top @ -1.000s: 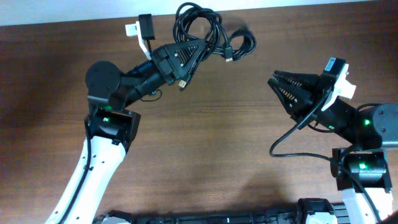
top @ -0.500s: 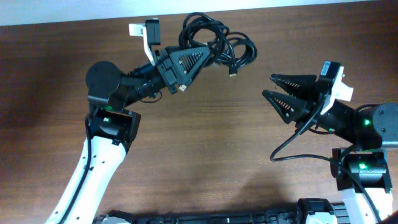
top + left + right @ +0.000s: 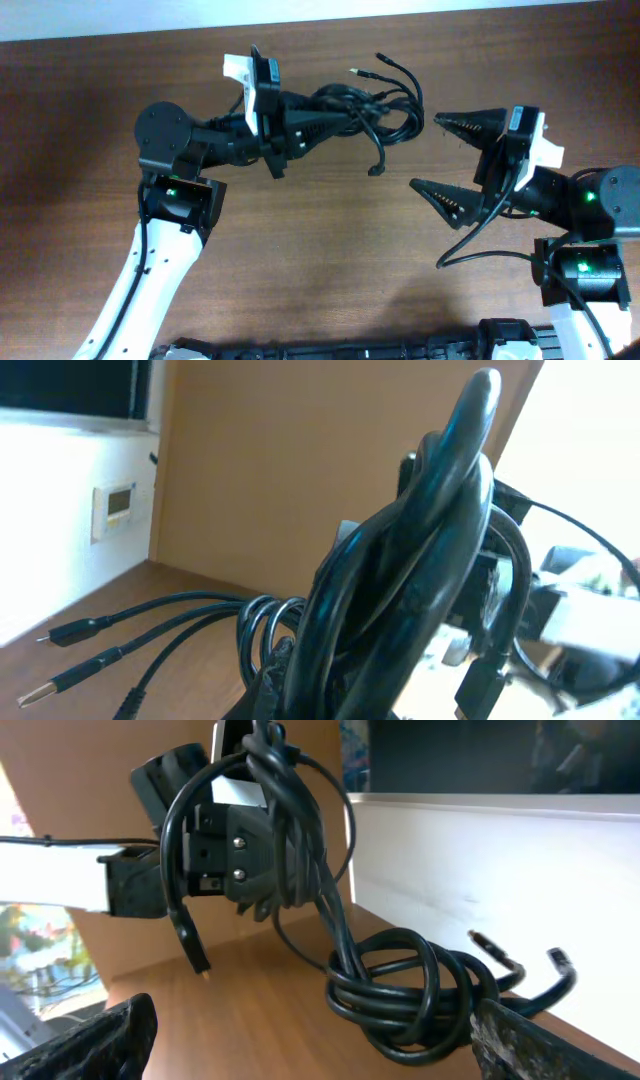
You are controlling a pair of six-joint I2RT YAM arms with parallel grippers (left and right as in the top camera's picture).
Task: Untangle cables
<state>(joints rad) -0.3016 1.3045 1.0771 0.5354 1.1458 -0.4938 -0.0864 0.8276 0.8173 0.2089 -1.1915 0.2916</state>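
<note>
The cables (image 3: pixel 385 112) are a knotted bundle of thin black cords held above the brown table, with loose plug ends (image 3: pixel 376 170) fanning out to the right. My left gripper (image 3: pixel 325 120) is shut on the bundle's left part. In the left wrist view the cables (image 3: pixel 420 560) fill the frame, and silvery-tipped plugs (image 3: pixel 45 690) hang at the left. My right gripper (image 3: pixel 425 153) stands wide open just right of the bundle and touches nothing. In the right wrist view the knot (image 3: pixel 400 990) hangs between my right fingertips (image 3: pixel 100 1040), with the left gripper (image 3: pixel 235 855) behind it.
The right arm's own black wire (image 3: pixel 480 245) loops over the table (image 3: pixel 300 260) near its base. A white wall runs behind the table's far edge (image 3: pixel 100 38). Both arm bases stand at the near side.
The left gripper has swung the cable bundle toward the near side and turned its wrist. The right gripper has opened from nearly shut to wide and now faces the bundle.
</note>
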